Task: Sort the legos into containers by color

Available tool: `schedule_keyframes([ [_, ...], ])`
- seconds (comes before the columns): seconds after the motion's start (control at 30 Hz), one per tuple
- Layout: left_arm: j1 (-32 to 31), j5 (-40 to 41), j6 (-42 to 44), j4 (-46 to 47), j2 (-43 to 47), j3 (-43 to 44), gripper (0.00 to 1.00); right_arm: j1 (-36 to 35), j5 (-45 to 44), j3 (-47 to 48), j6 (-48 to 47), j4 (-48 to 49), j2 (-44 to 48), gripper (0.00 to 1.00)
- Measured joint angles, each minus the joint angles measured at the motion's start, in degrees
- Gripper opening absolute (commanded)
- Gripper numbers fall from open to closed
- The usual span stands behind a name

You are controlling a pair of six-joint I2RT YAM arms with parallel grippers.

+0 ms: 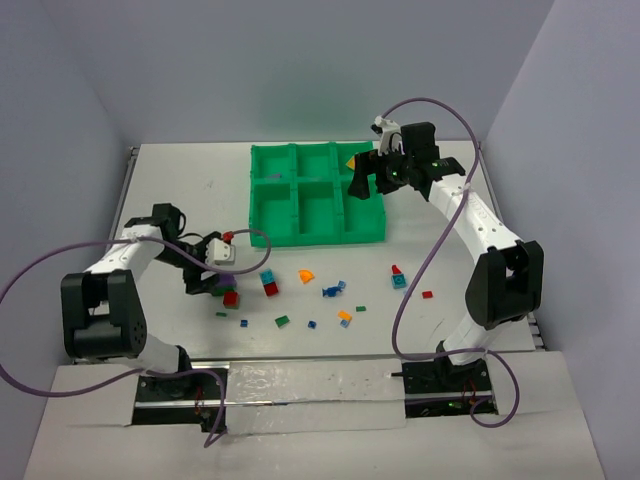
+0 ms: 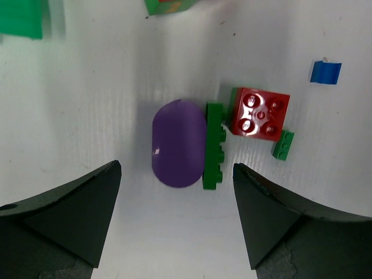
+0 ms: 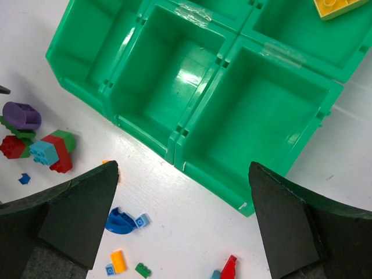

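From above, your left gripper (image 1: pixel 212 284) hangs at the purple lego (image 1: pixel 228 283), far nearer than the right gripper (image 1: pixel 360 183) over the tray (image 1: pixel 320 236); left wrist shows wide fingers (image 2: pixel 70 215) flanking it, long axis running ahead, green plate (image 2: pixel 214 146) touching its right; right wrist shows wide, empty fingers (image 3: pixel 75 209).

We find the top view bright and evenly lit from overhead. Shadows on the white desk (image 1: pixel 180 190) are faint and soft.

In the left wrist view, the purple piece (image 2: pixel 177 142) throws a diffuse shadow leftward. The left hand (image 2: pixel 176 167) reads dark and soft-edged. The green piece (image 2: pixel 20 20) at the top edge is blurred.

In the right wrist view, we note white glare on a compartment floor of the tray (image 3: pixel 174 142). The right hand (image 3: pixel 183 165) is underexposed.
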State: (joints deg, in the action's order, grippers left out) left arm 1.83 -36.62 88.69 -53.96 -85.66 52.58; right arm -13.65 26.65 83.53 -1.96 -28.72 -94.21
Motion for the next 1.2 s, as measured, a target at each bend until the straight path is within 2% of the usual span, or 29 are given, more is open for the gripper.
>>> schedule_keyframes([
  [0.4,-3.4,0.5,-2.8,6.4,-2.8,-3.3,0.83,0.0,0.0,0.0,0.0,-0.1,0.0,1.0],
  [0.63,-4.3,1.8,-3.0,8.4,-4.1,-3.9,0.71,0.0,0.0,0.0,0.0,-0.1,0.0,1.0],
  [0.73,-4.4,2.3,-3.2,8.6,-4.8,-3.9,0.62,0.0,0.0,0.0,0.0,-0.1,0.0,1.0],
  [0.8,-4.4,2.6,-3.4,8.7,-5.1,-3.9,0.5,0.0,0.0,0.0,0.0,-0.1,0.0,1.0],
  [1.03,-3.6,2.9,-5.7,8.5,-5.1,-3.4,0.28,0.0,0.0,0.0,0.0,-0.1,0.0,1.0],
  [1.1,-2.6,2.9,-7.1,7.6,-5.0,-2.0,0.2,0.0,0.0,0.0,0.0,-0.1,0.0,1.0],
  [1.2,-0.8,2.2,-10.7,5.7,-3.7,2.3,0.12,0.0,0.0,-0.8,0.2,0.1,0.7,1.0],
])
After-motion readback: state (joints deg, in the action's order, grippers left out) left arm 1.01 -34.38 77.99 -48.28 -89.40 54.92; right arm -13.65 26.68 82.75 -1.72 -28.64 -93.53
